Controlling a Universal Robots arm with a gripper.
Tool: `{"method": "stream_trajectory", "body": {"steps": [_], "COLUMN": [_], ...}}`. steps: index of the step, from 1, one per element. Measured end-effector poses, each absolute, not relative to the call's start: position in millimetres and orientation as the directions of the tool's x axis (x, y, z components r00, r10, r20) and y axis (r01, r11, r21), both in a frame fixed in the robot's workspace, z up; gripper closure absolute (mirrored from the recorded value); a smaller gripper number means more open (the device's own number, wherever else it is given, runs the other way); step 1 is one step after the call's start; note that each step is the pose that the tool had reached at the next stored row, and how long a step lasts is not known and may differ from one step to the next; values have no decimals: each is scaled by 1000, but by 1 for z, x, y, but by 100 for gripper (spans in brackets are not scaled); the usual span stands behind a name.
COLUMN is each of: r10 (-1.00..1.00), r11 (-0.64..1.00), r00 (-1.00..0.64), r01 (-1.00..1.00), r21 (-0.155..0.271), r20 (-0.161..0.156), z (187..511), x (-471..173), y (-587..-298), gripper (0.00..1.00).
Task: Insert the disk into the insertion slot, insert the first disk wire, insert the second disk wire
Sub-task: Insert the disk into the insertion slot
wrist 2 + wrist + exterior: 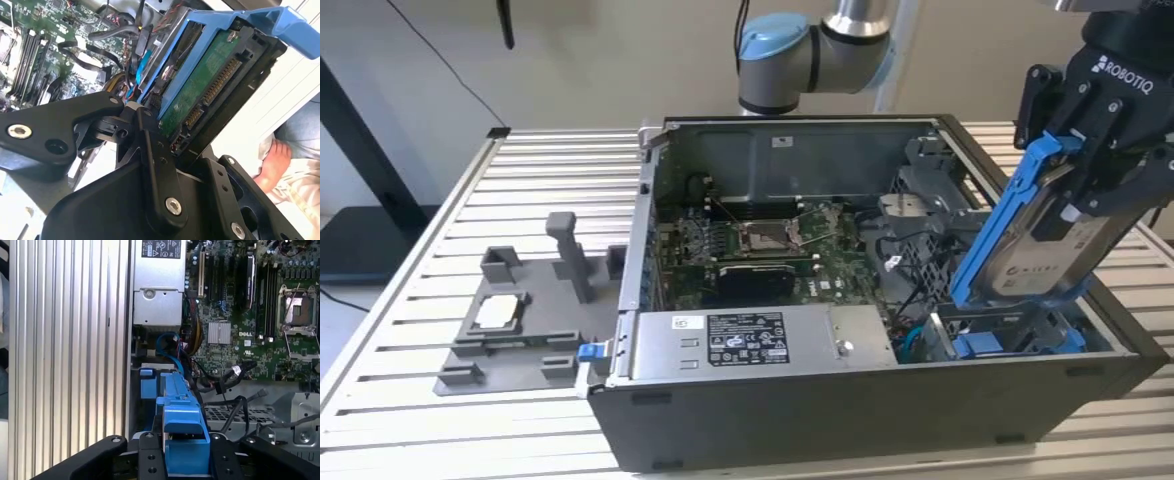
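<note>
The robot arm's black fingers (155, 170) are closed on the disk (1041, 235), pinching its bright blue carrier from both sides. They hold it steeply tilted over the open computer case (854, 410). In the first wrist view the fingers (149, 460) flank the carrier's blue end on either side.

The disk's lower end points down at the insertion slot (1014, 335), the grey bay with blue fittings in the corner of the case at the exterior view's right. Most of the disk stands above the case wall. Whether its lower edge touches the bay's mouth cannot be told, so the first step looks begun but not finished.

The disk's connector edge (217, 82) is bare beside its green circuit board in the second wrist view. A blue cable (170, 347) and black wires (225, 377) lie loose between the bay and the motherboard (761, 240). By that showing, neither disk wire is plugged in yet.

Farther out, the grey power-supply box (747, 340) sits along the near wall. A grey fixture (520, 320) rests on the slatted worktop (440, 210) outside the case.
</note>
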State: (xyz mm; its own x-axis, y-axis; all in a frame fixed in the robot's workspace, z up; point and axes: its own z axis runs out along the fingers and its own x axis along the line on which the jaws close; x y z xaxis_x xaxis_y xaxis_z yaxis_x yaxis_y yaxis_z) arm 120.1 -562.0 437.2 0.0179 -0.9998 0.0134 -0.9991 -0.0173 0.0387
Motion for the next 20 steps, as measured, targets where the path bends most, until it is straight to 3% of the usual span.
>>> {"method": "stream_trajectory", "body": {"steps": [20], "r10": [-999], "r11": [-30], "r00": [31], "r01": [-999], "r21": [39], "r20": [13], "z": [421], "x": [120], "y": [-566], "gripper": [67]}}
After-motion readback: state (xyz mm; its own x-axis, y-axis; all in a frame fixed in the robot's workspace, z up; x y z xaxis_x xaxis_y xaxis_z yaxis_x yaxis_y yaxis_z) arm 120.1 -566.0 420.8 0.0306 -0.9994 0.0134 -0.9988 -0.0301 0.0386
